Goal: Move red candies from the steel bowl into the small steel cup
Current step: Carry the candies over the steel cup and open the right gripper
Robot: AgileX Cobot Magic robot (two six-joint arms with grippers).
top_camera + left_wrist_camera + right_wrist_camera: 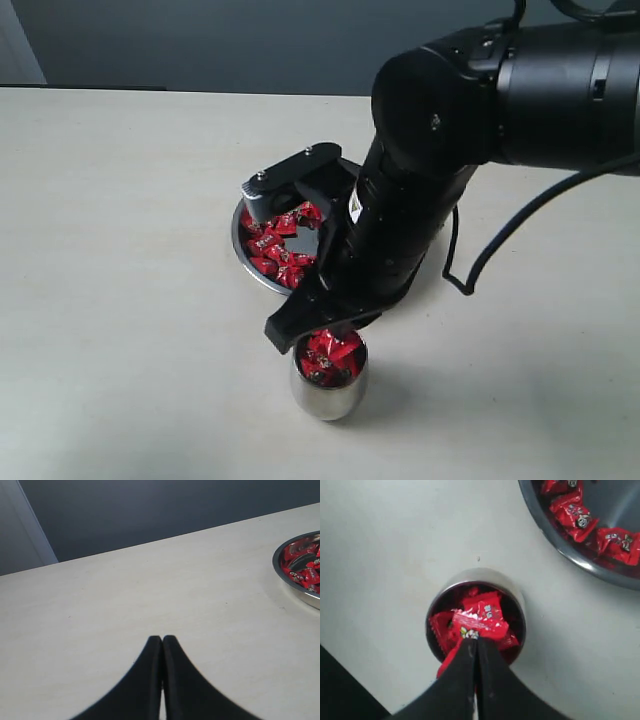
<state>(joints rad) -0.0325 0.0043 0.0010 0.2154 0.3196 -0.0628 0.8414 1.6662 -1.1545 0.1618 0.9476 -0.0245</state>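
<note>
red candies (282, 258) lie in the bowl (237, 238) at mid-table, and more fill the cup (325, 402) just beside it, toward the near edge. your right gripper (472, 641) hangs over the cup, jaws pinched on one candy (482, 616); its arm (410, 200) hides the bowl's right side. your left gripper (162, 639) is closed on nothing, over the table (100, 605), well apart from the bowl.

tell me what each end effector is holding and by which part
The right end effector pinches a red candy by its wrapper edge, above the cup. The left end effector is shut, holding nothing.
</note>
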